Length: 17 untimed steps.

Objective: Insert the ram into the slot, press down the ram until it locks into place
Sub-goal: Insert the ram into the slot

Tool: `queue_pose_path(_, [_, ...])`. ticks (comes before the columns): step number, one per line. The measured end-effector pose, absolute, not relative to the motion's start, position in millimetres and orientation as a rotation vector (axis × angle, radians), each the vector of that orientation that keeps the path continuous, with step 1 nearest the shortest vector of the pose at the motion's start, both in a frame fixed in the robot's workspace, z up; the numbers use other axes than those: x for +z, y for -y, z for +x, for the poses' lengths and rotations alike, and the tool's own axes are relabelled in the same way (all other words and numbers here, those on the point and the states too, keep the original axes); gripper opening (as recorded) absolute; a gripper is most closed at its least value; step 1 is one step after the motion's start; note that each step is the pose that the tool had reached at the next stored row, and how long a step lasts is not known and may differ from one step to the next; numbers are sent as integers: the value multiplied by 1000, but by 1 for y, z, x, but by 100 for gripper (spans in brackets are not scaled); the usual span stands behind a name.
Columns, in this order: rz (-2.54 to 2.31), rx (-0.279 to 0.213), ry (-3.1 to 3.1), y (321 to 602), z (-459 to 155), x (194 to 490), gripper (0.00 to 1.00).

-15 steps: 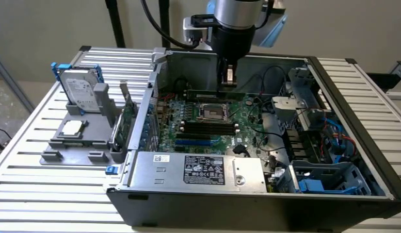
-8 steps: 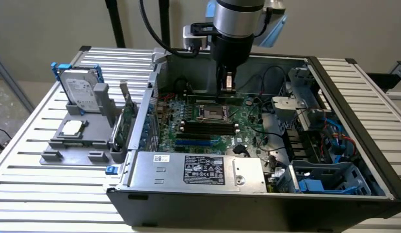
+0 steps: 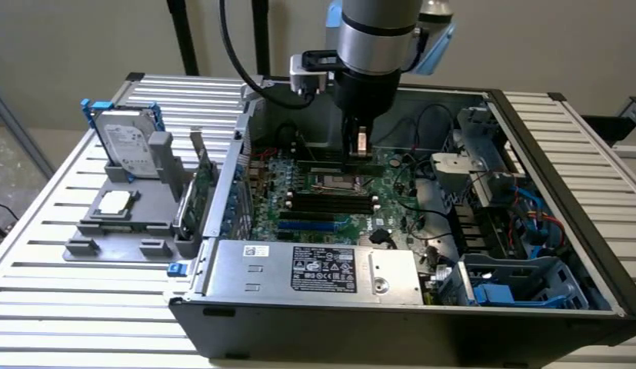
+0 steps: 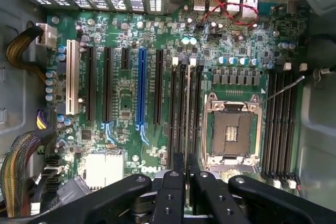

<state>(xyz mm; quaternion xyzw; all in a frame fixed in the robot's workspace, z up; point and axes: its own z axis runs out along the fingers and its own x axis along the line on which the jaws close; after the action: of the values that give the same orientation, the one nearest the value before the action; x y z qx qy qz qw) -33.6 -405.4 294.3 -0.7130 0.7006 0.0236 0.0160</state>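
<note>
Hand (image 4: pixel 186 165) is clamped on the ram (image 4: pixel 187 108), held edge-on over the slot (image 4: pixel 182 103) just beside the processor socket (image 4: pixel 231 129); I'd keep it parallel to the slot and press straight down, evenly, until the latches lock.

Slatted table (image 3: pixel 81 307) under case (image 3: pixel 400 327), grey fixture (image 3: pixel 104 229)

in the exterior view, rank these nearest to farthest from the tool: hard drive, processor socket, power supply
From the tool, shut on the ram:
1. Processor socket, right beside it on the board.
2. Power supply, at the near edge of the case.
3. Hard drive, outside the case, at the exterior view's left.
</note>
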Motion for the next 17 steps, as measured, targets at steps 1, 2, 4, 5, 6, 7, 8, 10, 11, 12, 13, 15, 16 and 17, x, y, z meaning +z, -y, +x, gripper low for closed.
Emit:
queue_pose_path(1, [-2218, 72, -2180, 406, -34, 293, 13])
queue_pose_path(2, [-2219, 71, -2180, 406, -34, 291, 13])
queue_pose_path(4, [-2220, 67, -2181, 406, -34, 288, 13])
queue_pose_path(5, [-2220, 66, -2182, 407, -34, 286, 13])
queue_pose_path(6, [-2221, 64, -2183, 407, -34, 285, 13])
queue_pose_path(7, [-2222, 61, -2183, 407, -34, 283, 13])
queue_pose_path(8, [-2223, 58, -2185, 407, -34, 282, 13])
queue_pose_path(10, [-2225, 51, -2187, 407, -35, 279, 13])
queue_pose_path(11, [-2226, 48, -2188, 407, -35, 278, 13])
queue_pose_path(12, [-2227, 45, -2189, 407, -36, 276, 13])
queue_pose_path(13, [-2229, 42, -2190, 407, -36, 275, 13])
queue_pose_path(15, [-2231, 36, -2193, 407, -38, 272, 13])
queue_pose_path(16, [-2232, 32, -2194, 407, -38, 271, 13])
queue_pose_path(17, [-2234, 29, -2195, 407, -39, 269, 13])
